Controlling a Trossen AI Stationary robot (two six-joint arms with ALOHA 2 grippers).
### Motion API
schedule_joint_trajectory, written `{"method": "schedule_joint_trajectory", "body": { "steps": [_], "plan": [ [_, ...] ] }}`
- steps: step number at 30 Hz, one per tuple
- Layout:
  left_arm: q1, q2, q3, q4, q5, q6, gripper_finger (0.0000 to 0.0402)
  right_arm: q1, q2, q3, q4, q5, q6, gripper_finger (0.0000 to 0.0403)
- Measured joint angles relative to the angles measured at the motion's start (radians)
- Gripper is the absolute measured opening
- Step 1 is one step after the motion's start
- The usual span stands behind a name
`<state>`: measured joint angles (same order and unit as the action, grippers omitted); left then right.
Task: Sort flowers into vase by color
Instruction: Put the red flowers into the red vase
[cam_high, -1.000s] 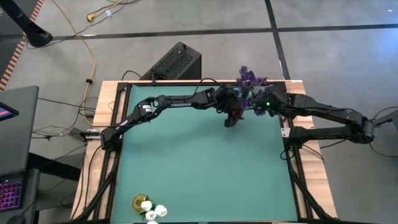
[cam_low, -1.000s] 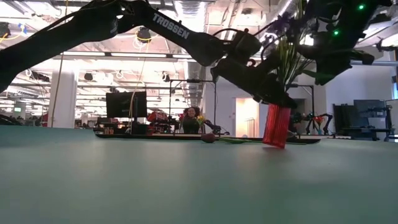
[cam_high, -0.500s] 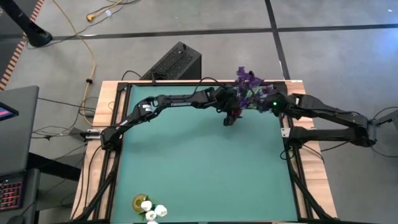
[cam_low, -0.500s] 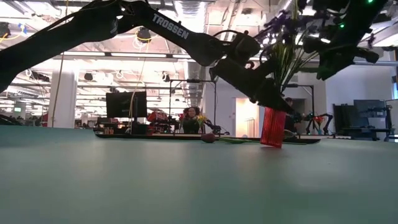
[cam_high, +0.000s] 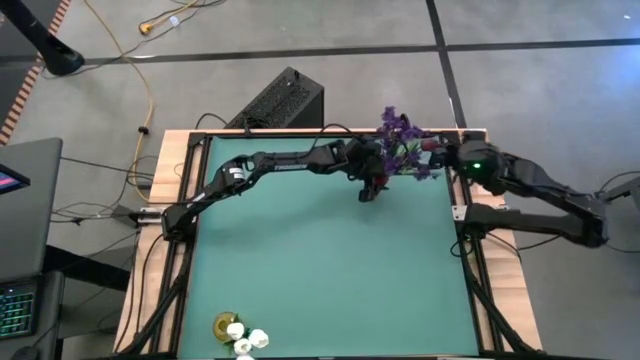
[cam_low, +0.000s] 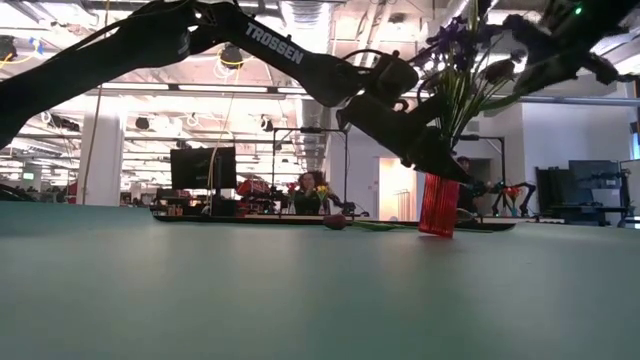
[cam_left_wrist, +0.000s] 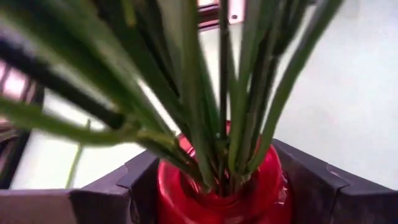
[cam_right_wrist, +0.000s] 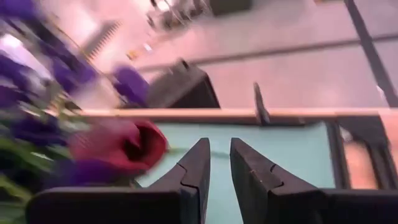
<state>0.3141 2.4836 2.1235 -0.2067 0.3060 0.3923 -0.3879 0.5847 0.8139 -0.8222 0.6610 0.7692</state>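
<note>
Across the green worktop (cam_high: 320, 270) both dark arms reach to the far edge, where the red vase (cam_low: 439, 205) stands upright. The left end effector (cam_high: 372, 180) clasps this vase: the left wrist view shows its two fingers (cam_left_wrist: 311, 186) pressed against the red neck on either side, so it is holding the vase steady. A bunch of purple sprigs (cam_high: 400, 130) already rises from the vase on green stems (cam_left_wrist: 239, 93).

The right end effector (cam_right_wrist: 214, 163) hangs just beside the bouquet, its fingers narrow with only a slim gap between them and nothing gripped. A dark red tulip bud (cam_right_wrist: 118, 146) shows right next to those fingers among the purple blooms; whether it sits in the vase or merely leans there I cannot tell. Another red bud (cam_low: 335, 221) lies on the worktop near the vase, with a green stem trailing from it.

At the near edge a small yellow vase (cam_high: 226, 324) holds white tulip heads (cam_high: 246, 339).

By my reading the purple and white flowers look sorted, and the red ones remain.
</note>
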Motion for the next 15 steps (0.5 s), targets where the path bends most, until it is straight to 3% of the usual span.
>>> {"method": "schedule_joint_trajectory", "body": {
  "steps": [8,15],
  "plan": [
    [0.031,0.000,0.000,0.068,0.152,-0.116,0.0244,0.000,-0.144,0.000,0.135,0.004,-0.157,0.0091],
    [0.031,0.000,0.000,0.042,0.153,-0.083,0.0244,0.000,-0.247,0.000,0.165,0.004,-0.220,0.0091]
  ]
}}
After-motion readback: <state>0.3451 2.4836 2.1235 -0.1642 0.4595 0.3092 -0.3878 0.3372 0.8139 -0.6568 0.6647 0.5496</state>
